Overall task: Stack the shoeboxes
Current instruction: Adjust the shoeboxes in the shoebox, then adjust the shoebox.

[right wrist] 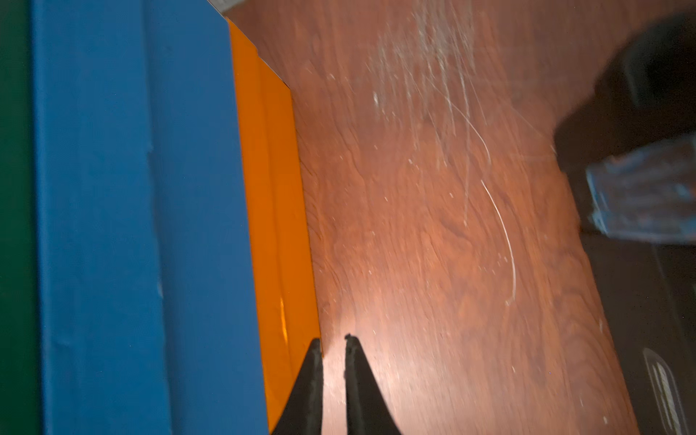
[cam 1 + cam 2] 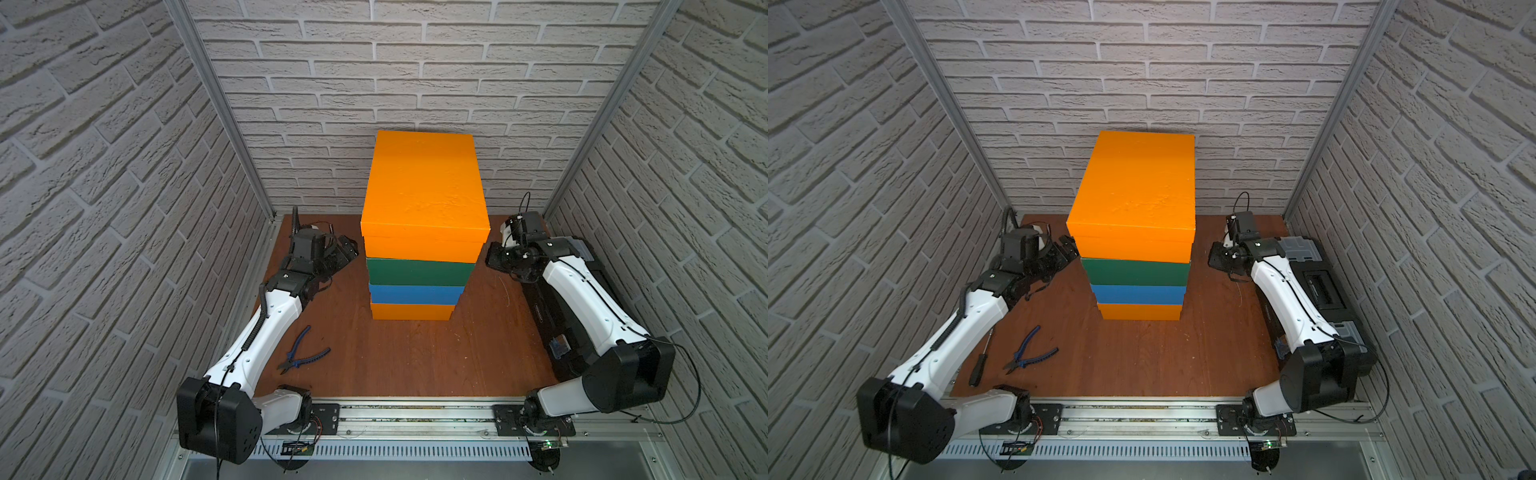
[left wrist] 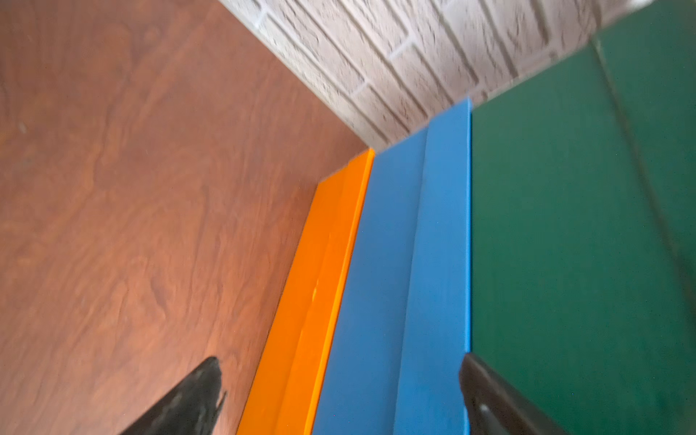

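Four shoeboxes stand in one stack in both top views: an orange box [image 2: 411,311] on the table, a blue box [image 2: 415,294] on it, a dark green box [image 2: 419,272] above, and a second orange box [image 2: 424,187] on top. My left gripper [image 2: 349,247] [image 3: 339,357] hangs open just left of the stack at the height of the green box [image 3: 565,226], holding nothing. My right gripper [image 2: 492,255] [image 1: 332,339] is shut and empty just right of the stack, apart from the blue box [image 1: 132,226] and the lower orange box [image 1: 278,226].
A black toolbox [image 2: 1325,291] lies along the right wall under my right arm. Blue-handled pliers [image 2: 301,351] and a screwdriver [image 2: 980,361] lie on the wooden table [image 2: 415,357] near my left arm. Brick walls close in three sides.
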Robot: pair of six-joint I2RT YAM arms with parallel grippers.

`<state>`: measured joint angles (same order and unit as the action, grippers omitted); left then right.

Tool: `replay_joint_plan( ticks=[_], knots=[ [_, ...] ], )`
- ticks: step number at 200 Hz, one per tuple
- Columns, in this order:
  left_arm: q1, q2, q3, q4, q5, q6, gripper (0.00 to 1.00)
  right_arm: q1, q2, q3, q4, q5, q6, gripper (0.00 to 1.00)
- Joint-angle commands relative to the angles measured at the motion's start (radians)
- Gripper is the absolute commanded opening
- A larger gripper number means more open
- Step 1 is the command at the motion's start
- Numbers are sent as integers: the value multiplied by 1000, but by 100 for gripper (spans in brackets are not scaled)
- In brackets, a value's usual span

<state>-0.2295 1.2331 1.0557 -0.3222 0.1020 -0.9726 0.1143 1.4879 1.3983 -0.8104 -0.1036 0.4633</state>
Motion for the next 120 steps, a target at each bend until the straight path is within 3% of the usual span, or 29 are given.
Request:
replay_joint_plan(
  ticks=[1, 38, 75, 120],
  knots=[
    [39, 81, 54, 38, 47, 32, 98, -8, 69, 92, 6, -26, -45, 15],
    [68, 182, 88, 104, 91, 12, 98, -14, 191, 278, -44, -9, -44, 14],
    [79, 250, 178, 70, 102, 40, 98, -14, 219, 388, -61, 9, -49, 14],
    [41, 204, 275, 25, 31, 60, 98, 11, 247, 573, -152, 34, -72, 14]
  ],
)
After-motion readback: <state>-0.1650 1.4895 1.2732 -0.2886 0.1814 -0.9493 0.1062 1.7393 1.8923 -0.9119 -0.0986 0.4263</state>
